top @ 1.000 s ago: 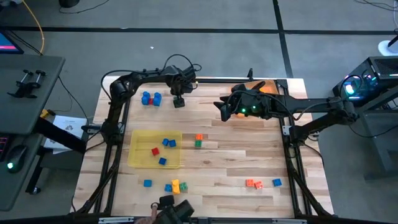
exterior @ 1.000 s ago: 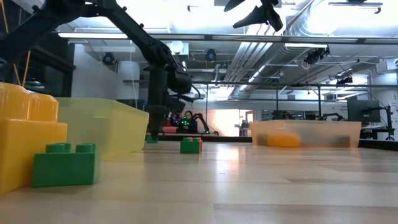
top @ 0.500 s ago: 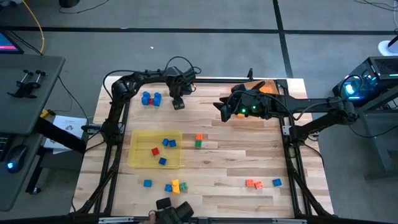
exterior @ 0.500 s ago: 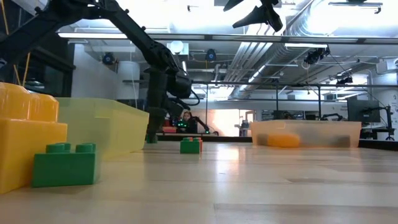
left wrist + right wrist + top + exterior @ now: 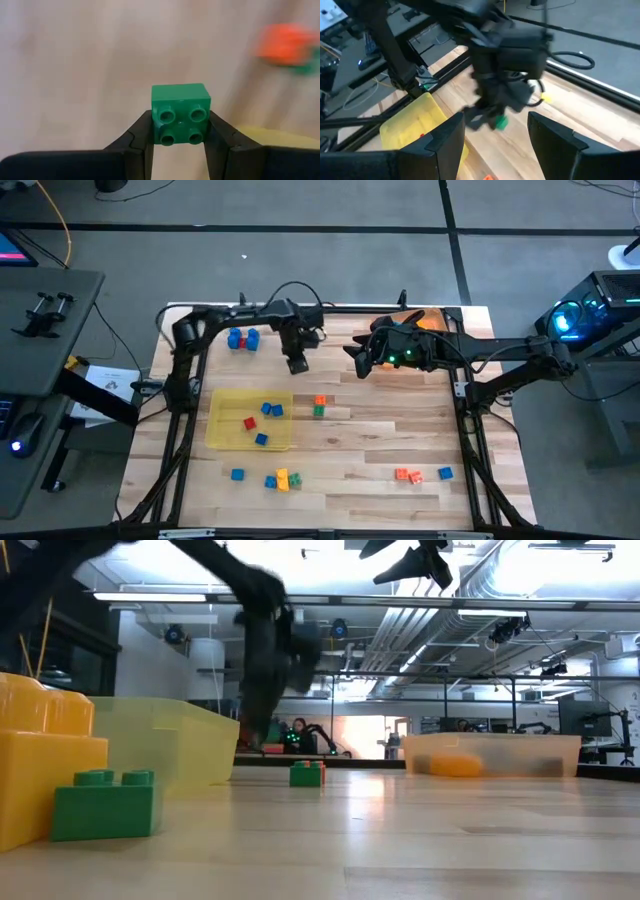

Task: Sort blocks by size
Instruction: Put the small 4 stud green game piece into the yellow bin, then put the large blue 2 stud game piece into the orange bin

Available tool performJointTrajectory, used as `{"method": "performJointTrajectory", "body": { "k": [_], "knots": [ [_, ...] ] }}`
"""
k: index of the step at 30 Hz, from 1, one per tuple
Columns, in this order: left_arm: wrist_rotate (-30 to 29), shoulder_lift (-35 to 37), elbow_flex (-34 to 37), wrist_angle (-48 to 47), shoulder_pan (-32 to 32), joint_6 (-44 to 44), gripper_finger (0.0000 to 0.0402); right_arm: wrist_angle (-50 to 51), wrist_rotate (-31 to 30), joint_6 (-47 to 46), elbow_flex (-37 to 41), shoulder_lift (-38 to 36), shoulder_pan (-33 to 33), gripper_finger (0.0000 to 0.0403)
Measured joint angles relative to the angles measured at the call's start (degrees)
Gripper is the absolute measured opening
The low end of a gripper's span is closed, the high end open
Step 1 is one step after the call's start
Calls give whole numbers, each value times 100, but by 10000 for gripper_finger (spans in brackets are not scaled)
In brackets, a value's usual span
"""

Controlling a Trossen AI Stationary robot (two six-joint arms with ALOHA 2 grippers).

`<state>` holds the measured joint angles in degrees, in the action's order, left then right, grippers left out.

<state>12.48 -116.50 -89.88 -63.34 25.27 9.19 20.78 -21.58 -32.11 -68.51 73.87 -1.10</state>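
My left gripper (image 5: pixel 296 365) hangs over the far middle of the table, shut on a small green four-stud block (image 5: pixel 180 112), which the right wrist view shows as a green block (image 5: pixel 500 121). My right gripper (image 5: pixel 357 357) waits open to its right, high above the wood. A yellow tray (image 5: pixel 222 442) holds blue and red blocks (image 5: pixel 268 410). Loose blocks lie at the far left (image 5: pixel 242 338), in the middle (image 5: pixel 319 406) and along the near edge (image 5: pixel 280 478). An orange tray (image 5: pixel 422 320) stands at the far right. My left gripper pinches the green block by two opposite side walls (image 5: pixel 157 127) between its two fingers. The fingers come from above and point down. The block's studded top faces up toward the wrist, and it hangs level, clear of the table.
Near the low camera stand a big yellow block (image 5: pixel 40 760) and a green block (image 5: pixel 103 804). More blocks (image 5: pixel 410 475) lie at the near right. The table frame rails (image 5: pixel 178 430) run along both sides. Bare wood lies between the middle blocks and the right rail.
My left gripper has shut on the green block, risen, and swung toward the table's near edge and a little to the right; the block has come up off the wood with it. A hand with a dark thing at the near edge has gone out of view.
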Motion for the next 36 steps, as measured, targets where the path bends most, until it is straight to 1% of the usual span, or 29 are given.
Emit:
{"method": "performJointTrajectory", "body": {
  "k": [2, 4, 7, 9, 12, 16, 18, 21, 23, 27, 30, 32, 34, 36],
  "knots": [
    [270, 402, 9, 12, -357, 37, 91, 1, -2, 122, 0, 0, -1, 211],
    [365, 924, 91, 48, -744, 147, 91, 2, -2, 253, 0, 0, -4, 211],
    [367, 1814, 444, 56, -1319, 55, 91, 26, -2, 423, 0, 0, -4, 211],
    [171, 2419, 842, 142, -1701, -352, 91, 83, -3, 527, 0, 0, -4, 211],
    [-389, 3317, 1659, 321, -2264, -1368, 91, 131, -4, 674, 0, 0, -4, 211],
    [-963, 4383, 2915, 451, -2990, -3062, 91, 137, -4, 760, 0, 0, -4, 211],
    [-1106, 4821, 3524, 439, -3330, -3885, 91, 138, -4, 758, 0, -1, -4, 211],
    [-1134, 5294, 4281, 435, -3696, -4940, 91, 138, -4, 758, 0, 0, -4, 211],
    [-1156, 5477, 4605, 442, -3792, -5536, 105, 136, -5, 758, 0, -2, -4, 211],
    [-1170, 5592, 4804, 451, -3732, -6236, 171, 129, -7, 757, 0, -2, -4, 211],
    [-1143, 5597, 4806, 459, -3595, -6278, 223, 129, -11, 676, 0, -2, -4, 211],
    [-1084, 5597, 4806, 460, -3448, -6142, 251, 129, -24, 666, 0, 0, -4, 211],
    [-1118, 5597, 4798, 456, -3177, -6172, 274, 129, -24, 647, 0, -2, -4, 211],
    [-1364, 5592, 4669, 456, -2760, -6195, 286, 125, -24, 648, 0, -2, -4, 211]
  ]
}}
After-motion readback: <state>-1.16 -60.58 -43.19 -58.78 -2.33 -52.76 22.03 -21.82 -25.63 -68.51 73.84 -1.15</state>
